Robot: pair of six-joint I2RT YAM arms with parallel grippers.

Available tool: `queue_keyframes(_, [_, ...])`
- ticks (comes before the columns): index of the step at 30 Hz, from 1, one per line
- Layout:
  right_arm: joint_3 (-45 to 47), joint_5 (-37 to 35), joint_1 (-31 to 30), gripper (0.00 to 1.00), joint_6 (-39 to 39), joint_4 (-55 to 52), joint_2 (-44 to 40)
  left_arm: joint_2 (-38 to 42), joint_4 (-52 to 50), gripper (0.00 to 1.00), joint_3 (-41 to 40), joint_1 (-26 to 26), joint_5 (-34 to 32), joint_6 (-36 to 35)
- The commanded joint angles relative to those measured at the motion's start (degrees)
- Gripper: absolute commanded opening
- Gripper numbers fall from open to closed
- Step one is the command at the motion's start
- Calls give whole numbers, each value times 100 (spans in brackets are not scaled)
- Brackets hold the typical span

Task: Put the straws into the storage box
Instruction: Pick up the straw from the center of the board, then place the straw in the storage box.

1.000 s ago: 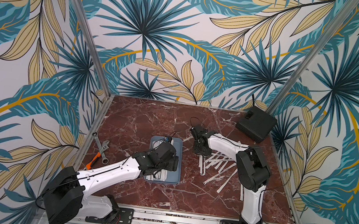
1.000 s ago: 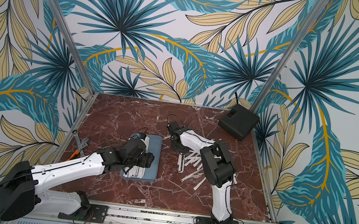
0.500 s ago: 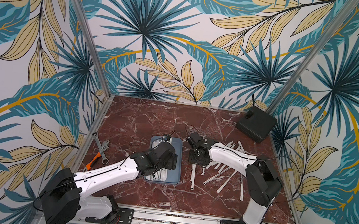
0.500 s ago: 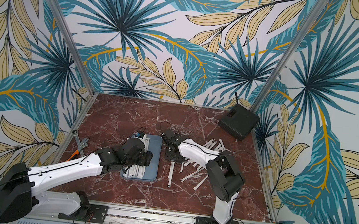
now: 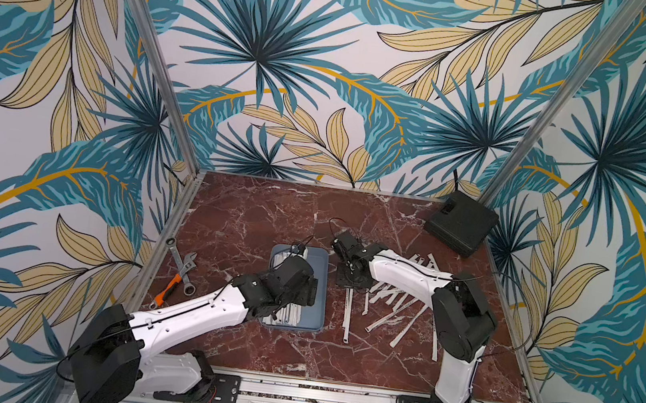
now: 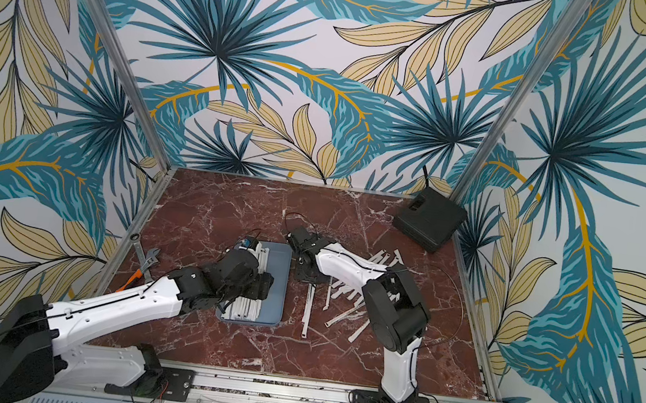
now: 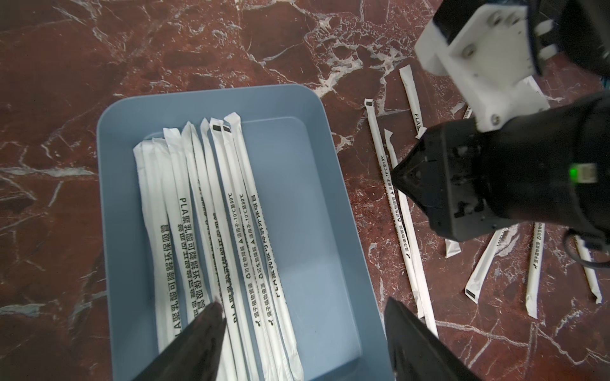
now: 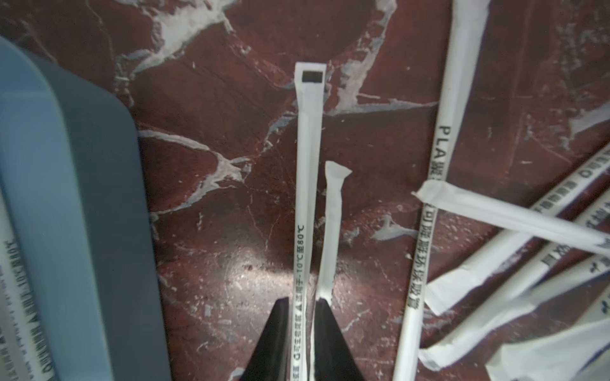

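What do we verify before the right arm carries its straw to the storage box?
1. Right gripper shut on printed straw: ok.
2. Only that one caught: cannot tell; a plain straw runs up against the jaws.
3. Storage box has bare floor free: ok.
4. Drop path clear: not ok; left gripper, open and empty, hovers over the box.
5. Boxed straws lie flat, lengthwise: ok.
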State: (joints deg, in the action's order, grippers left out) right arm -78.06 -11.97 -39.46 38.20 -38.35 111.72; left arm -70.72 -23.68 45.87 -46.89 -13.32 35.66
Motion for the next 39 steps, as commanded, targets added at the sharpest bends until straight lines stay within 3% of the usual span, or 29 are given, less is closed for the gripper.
queue_keyframes(1, [26, -58, 19, 20, 93, 43, 234, 98, -41, 81, -139, 22, -101, 54])
queue_keyframes(10, [108, 38, 55, 13, 83, 196, 402, 161, -144, 81, -148, 31, -148, 64])
queue_keyframes(17, [-51, 309, -46, 10, 60, 135, -351, 470, -240, 81, -316, 103, -433, 111])
queue_keyframes(21, [-538, 353, -379, 10, 48, -80, -579, 894, -217, 81, -563, 438, -419, 90])
queue_keyframes(27, [-1325, 496, -945, 9, 392, 120, 71, 1335, -304, 81, -799, 839, -242, 55])
queue_keyframes(39, [-1691, 465, -1041, 9, 828, 64, 1280, 1349, -203, 81, -1007, 847, -103, 117])
